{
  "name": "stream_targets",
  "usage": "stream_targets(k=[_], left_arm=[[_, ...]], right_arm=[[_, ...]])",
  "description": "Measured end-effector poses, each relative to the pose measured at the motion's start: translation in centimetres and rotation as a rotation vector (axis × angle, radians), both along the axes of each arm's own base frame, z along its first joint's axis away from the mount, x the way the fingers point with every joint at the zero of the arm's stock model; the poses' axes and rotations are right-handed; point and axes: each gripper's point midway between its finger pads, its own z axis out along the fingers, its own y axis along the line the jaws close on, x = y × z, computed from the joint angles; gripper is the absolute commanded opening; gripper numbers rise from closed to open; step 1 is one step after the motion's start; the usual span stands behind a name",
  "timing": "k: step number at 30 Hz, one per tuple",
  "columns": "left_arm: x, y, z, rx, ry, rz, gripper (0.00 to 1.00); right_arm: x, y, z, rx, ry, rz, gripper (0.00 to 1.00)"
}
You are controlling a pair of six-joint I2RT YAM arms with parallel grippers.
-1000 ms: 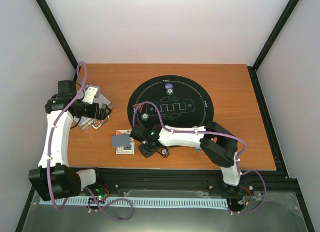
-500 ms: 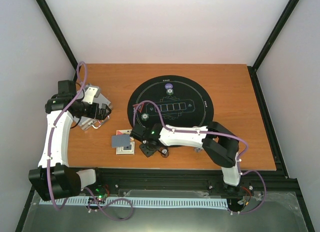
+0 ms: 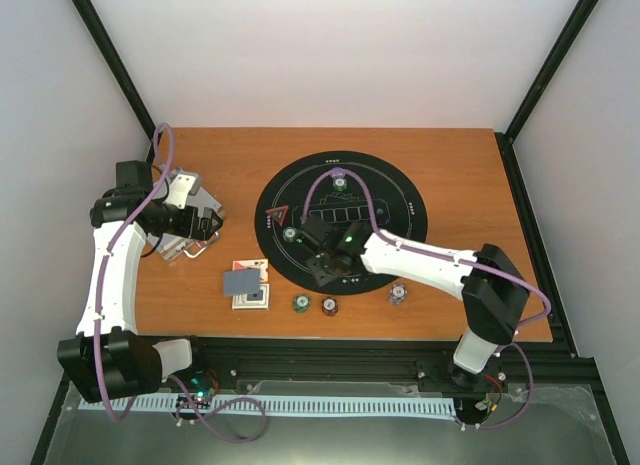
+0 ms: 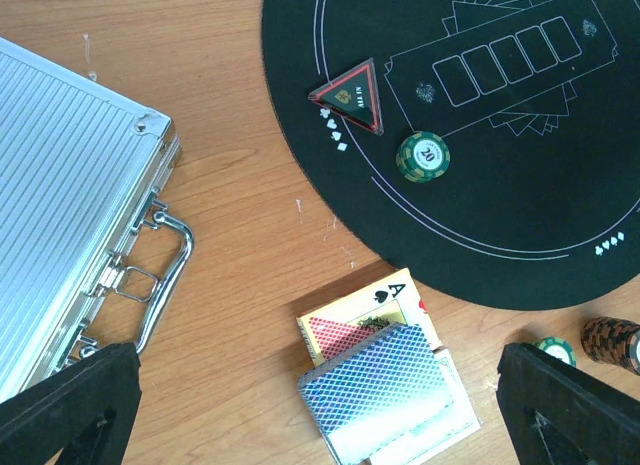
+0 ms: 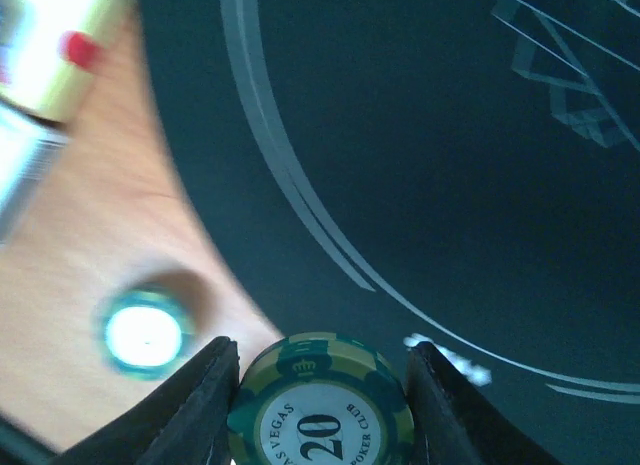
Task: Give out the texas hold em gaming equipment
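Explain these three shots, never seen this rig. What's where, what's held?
Two white-and-black robot arms are bolted at the near edge of a brown wooden table. The wide picture looks down from above; the other two come from cameras on each wrist. The left claw is open, hovering by a ribbed silver metal case. The right claw grips a green striped poker chip marked 20 over the near edge of the round black mat. Near the front lie a pile of grey-backed playing cards and three small stacks of round chips.
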Motion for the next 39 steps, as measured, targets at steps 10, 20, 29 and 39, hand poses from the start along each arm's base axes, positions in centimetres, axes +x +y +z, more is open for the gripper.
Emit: stream_targets(k=[10,20,29,39], left_arm=[[0.0,-0.1,0.0,-0.006,0.000,-0.003,1.00],[-0.1,-0.1,0.2,-0.008,0.003,-0.004,1.00],[-0.3,-0.2,0.1,-0.008,0.007,-0.010,1.00],[-0.3,-0.3,0.2,-0.010,0.006,-0.014,1.00]], right_arm=[[2.8,-10.9,-5.5,-0.151,0.082,-0.207,0.14],[4.8,-12.2,-7.0,-0.134,0.078,-0.253,0.15],[5.9,-12.9,-9.1,-0.148,0.098,-0.283,0.34],[6.0,-13.2,-9.0,-0.162,0.093,-0.287,0.64]])
